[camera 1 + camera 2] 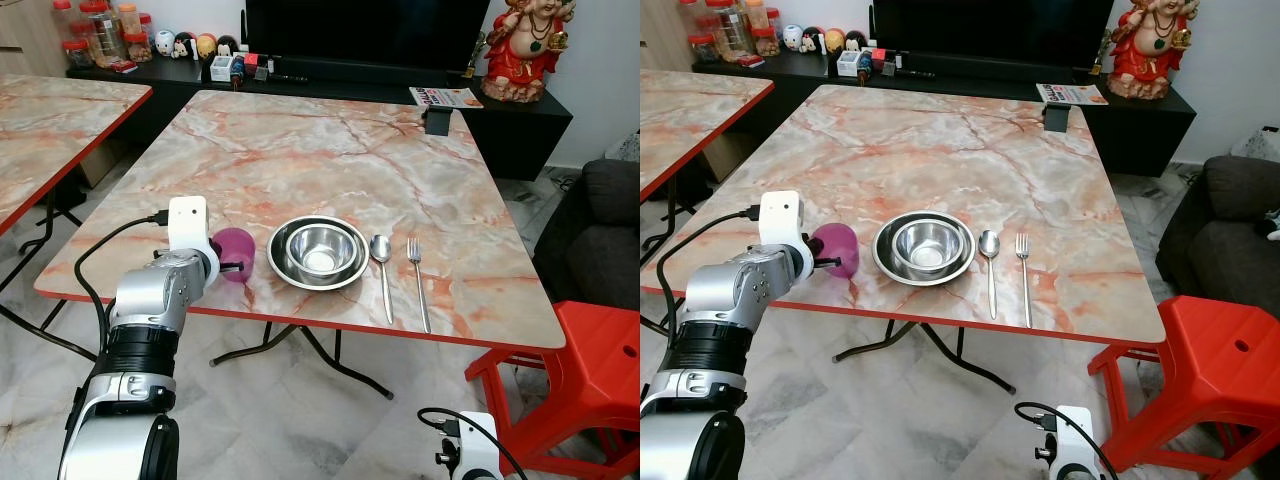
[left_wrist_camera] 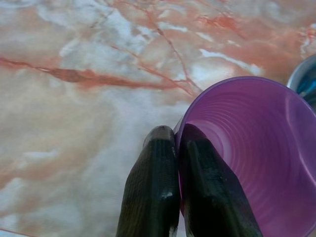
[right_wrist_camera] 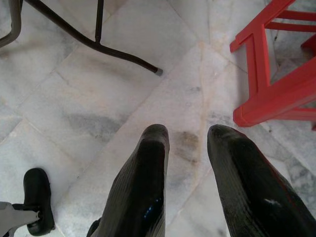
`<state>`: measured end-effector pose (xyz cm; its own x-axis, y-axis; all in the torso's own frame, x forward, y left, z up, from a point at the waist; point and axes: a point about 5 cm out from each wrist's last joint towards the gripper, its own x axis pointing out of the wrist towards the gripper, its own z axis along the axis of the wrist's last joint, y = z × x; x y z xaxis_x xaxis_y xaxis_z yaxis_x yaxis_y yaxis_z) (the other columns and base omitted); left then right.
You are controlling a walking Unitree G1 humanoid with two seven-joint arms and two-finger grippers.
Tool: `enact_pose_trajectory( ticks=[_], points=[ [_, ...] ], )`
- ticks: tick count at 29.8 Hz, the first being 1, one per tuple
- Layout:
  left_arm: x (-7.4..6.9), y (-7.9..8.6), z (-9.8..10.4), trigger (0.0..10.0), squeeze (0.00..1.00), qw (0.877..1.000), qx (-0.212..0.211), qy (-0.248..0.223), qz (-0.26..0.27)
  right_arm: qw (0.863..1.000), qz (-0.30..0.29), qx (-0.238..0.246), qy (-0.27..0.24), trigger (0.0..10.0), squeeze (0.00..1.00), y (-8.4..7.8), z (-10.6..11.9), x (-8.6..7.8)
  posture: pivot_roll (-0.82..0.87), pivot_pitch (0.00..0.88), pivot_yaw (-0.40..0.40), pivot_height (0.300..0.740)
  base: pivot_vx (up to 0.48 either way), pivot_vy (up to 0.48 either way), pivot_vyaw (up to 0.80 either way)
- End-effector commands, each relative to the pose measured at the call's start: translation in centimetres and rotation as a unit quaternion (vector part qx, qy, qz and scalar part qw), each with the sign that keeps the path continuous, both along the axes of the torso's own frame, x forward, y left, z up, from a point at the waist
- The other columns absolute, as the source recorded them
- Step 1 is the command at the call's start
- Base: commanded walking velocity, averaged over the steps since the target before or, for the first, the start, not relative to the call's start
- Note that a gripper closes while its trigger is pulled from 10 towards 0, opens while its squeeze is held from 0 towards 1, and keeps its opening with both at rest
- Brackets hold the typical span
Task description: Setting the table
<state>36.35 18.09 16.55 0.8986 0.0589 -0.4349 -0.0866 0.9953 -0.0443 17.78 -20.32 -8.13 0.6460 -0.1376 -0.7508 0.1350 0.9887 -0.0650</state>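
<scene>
On the near edge of the marble-patterned bench (image 1: 330,150), a purple cup (image 1: 236,252) is held by the left end effector (image 2: 177,148), whose two black fingers are pinched onto the cup's rim, one outside the wall and one inside. The cup is tilted, its mouth turned back toward the wrist camera, and it lies just beside the steel plate (image 1: 280,265) that carries a steel bowl (image 1: 320,250). On the far side of the plate from the cup, a spoon (image 1: 382,270) and a fork (image 1: 417,280) are laid side by side, their long axes running from the near edge toward the bench's middle. The coming move is judged to turn on the cup's closeness to the plate: it is already almost touching, so it must be stood upright without knocking the rim. The left arm is the nearer one; the right end effector (image 3: 185,143) hangs idle above the floor (image 3: 123,74), fingers apart and holding nothing. No writing or brand can be read on the tableware.
</scene>
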Motion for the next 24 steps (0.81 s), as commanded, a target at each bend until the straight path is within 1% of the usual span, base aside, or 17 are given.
enact_pose_trajectory(
  ticks=[1,5,6,7,11,12,13,14,24],
  points=[
    [0.35,-0.05,0.61,10.0,0.0,1.0,0.003,-0.01,0.002,1.0,-0.003,0.0,0.005,10.0,0.0,-0.16,-0.1,-0.25,0.01,0.0,-0.047,0.74,0.0,0.0,0.0],
    [0.35,-0.18,0.5,10.0,0.0,1.0,-0.001,-0.008,0.001,1.0,-0.003,0.0,0.004,10.0,0.0,-0.18,-0.09,-0.23,0.01,0.0,-0.046,0.74,0.0,0.0,0.0],
    [0.34,-0.28,0.4,10.0,0.1,1.0,-0.006,-0.006,-0.001,1.0,-0.003,0.0,0.004,10.0,0.0,-0.17,-0.08,-0.21,0.01,0.0,-0.044,0.74,0.0,0.0,0.0],
    [0.35,-0.4,0.22,10.0,1.0,1.0,-0.01,-0.004,-0.002,1.0,-0.004,0.001,0.003,10.0,0.0,-0.14,-0.08,-0.21,0.01,0.0,-0.043,0.74,0.0,0.0,0.0],
    [0.37,-0.32,0.23,10.0,1.0,1.0,-0.015,-0.003,0.001,1.0,-0.005,0.002,0.004,10.0,0.0,-0.06,-0.12,-0.26,0.01,0.0,-0.042,0.74,0.0,0.0,0.0],
    [0.39,-0.29,0.28,10.0,0.13,1.0,-0.015,-0.004,0.001,1.0,-0.005,0.002,0.004,10.0,0.0,-0.04,-0.13,-0.28,0.01,0.0,-0.042,0.74,0.0,0.0,0.0],
    [0.39,-0.29,0.28,10.0,0.13,1.0,-0.015,-0.004,0.001,1.0,-0.005,0.002,0.004,10.0,0.0,-0.04,-0.13,-0.28,0.01,0.0,-0.042,0.74,0.0,0.0,0.0],
    [0.41,-0.24,0.35,10.0,0.0,1.0,-0.015,-0.006,0.002,1.0,-0.005,0.003,0.005,10.0,0.0,0.01,-0.17,-0.36,0.01,0.0,-0.042,0.74,0.0,0.0,0.0],
    [0.73,-0.81,0.99,10.0,0.0,0.999,-0.019,-0.026,-0.004,1.0,-0.007,0.002,0.005,10.0,0.0,-0.02,-0.17,-0.36,0.0,0.0,-0.04,0.74,0.0,0.0,0.0]
  ],
)
